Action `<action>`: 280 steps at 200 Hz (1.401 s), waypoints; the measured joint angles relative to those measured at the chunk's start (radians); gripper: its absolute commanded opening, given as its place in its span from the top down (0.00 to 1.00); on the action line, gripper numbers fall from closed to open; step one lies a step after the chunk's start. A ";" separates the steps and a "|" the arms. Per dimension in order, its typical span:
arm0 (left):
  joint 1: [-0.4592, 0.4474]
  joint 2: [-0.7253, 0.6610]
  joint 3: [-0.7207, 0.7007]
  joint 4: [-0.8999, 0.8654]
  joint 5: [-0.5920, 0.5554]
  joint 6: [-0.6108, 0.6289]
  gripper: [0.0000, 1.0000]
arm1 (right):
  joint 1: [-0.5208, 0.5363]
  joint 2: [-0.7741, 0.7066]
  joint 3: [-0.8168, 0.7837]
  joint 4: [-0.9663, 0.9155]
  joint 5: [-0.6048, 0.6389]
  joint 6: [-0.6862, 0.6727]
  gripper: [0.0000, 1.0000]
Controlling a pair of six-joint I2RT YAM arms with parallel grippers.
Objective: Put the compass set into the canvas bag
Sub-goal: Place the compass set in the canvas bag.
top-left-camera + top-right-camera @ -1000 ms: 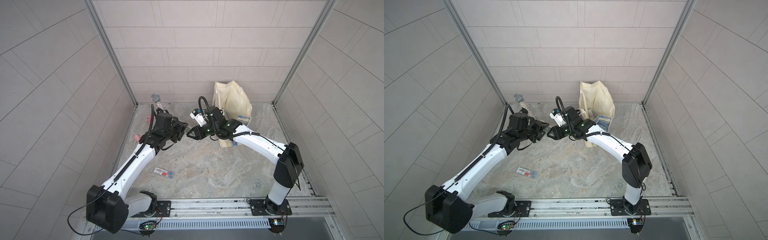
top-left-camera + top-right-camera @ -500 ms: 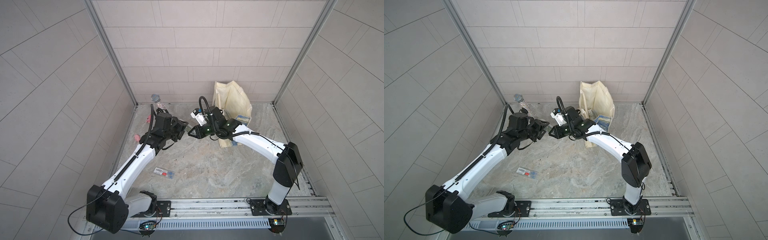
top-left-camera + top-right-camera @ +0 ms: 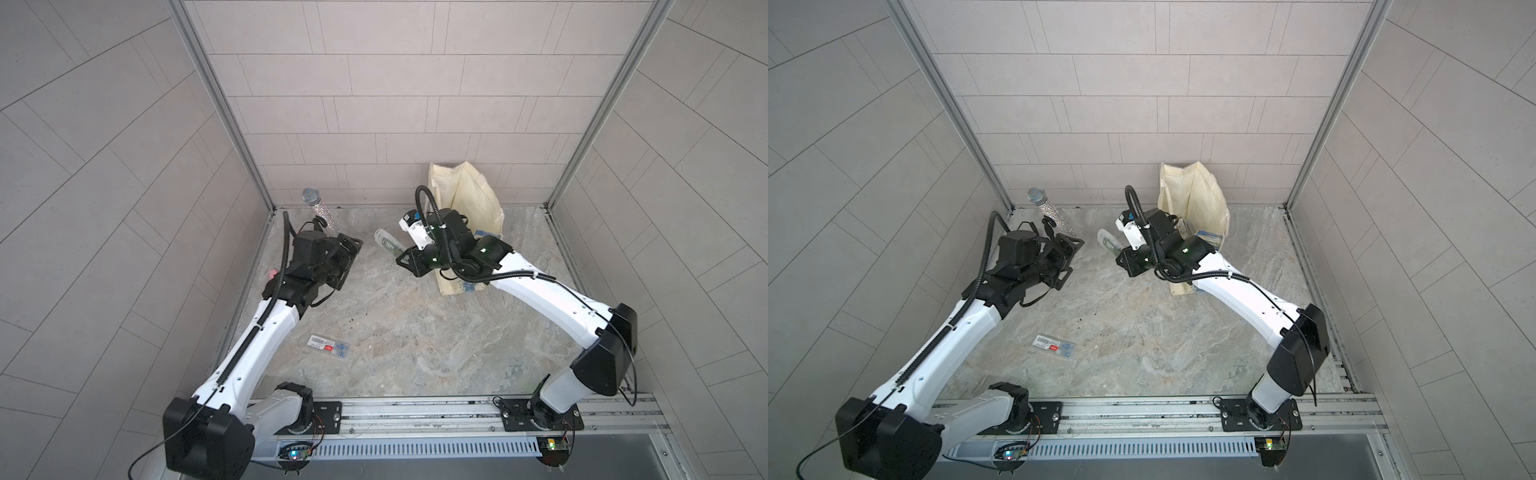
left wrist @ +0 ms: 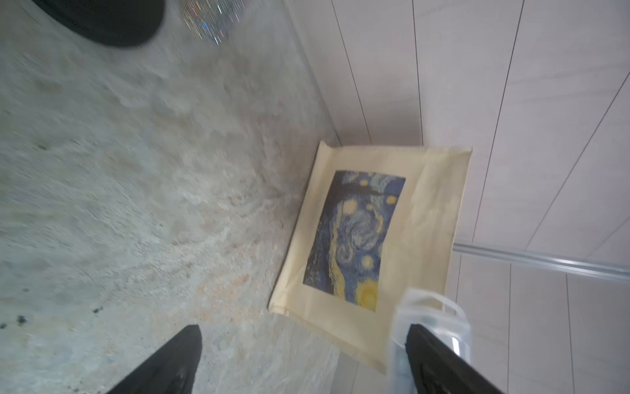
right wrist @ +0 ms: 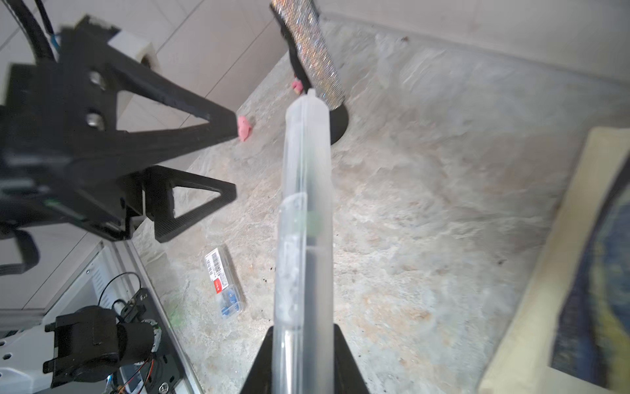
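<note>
The compass set point(image 3: 388, 245) point(image 3: 1108, 245) is a long translucent plastic case held above the floor. My right gripper point(image 3: 409, 262) point(image 3: 1127, 264) point(image 5: 303, 329) is shut on one end of it point(image 5: 305, 221). My left gripper point(image 3: 347, 262) point(image 3: 1067, 262) point(image 4: 303, 334) stands open just left of the case's free end, with nothing between its fingers. In the left wrist view the blurred case point(image 4: 433, 317) shows beside one finger. The canvas bag point(image 3: 469, 199) point(image 3: 1196, 199) stands upright at the back wall behind my right arm, its blue-and-yellow print point(image 4: 354, 238) facing forward.
A glittery microphone point(image 3: 318, 208) point(image 3: 1048, 210) stands on a black base at the back left. A small clear box with a barcode label point(image 3: 328, 344) point(image 3: 1054, 345) point(image 5: 223, 283) lies on the stone floor near the front. A pink bit point(image 3: 272, 273) lies by the left wall.
My left gripper has opened and let go of the compass set. My right gripper has shut on the case and now holds it alone.
</note>
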 measured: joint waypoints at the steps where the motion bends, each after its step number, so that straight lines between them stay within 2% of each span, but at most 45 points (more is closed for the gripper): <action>1: 0.003 0.000 0.000 -0.001 0.000 0.002 0.00 | -0.001 -0.002 0.001 -0.001 0.001 -0.001 1.00; 22: 0.060 -0.003 0.000 -0.023 0.020 0.085 0.00 | -0.048 -0.067 0.038 -0.053 0.050 -0.030 1.00; 64: 0.061 0.005 0.000 -0.029 0.178 0.296 0.01 | -0.210 -0.106 0.153 -0.124 0.141 -0.084 1.00; 92: 0.028 -0.021 0.000 -0.049 0.222 0.452 0.01 | -0.327 -0.036 0.245 -0.163 0.191 -0.109 1.00; 120: -0.014 -0.044 -0.001 -0.073 0.228 0.554 0.00 | -0.369 0.130 0.382 -0.231 0.228 -0.141 1.00; 161: -0.028 -0.043 -0.029 -0.084 0.225 0.604 0.01 | -0.383 0.401 0.566 -0.364 0.254 -0.173 1.00; 186: -0.028 -0.038 -0.034 -0.089 0.222 0.612 0.00 | -0.384 0.510 0.631 -0.431 0.266 -0.183 1.00; 250: -0.028 0.002 -0.034 -0.089 0.212 0.610 0.01 | -0.401 0.650 0.684 -0.491 0.299 -0.188 1.00; 280: -0.028 0.011 -0.034 -0.089 0.208 0.609 0.01 | -0.407 0.721 0.705 -0.506 0.303 -0.187 0.94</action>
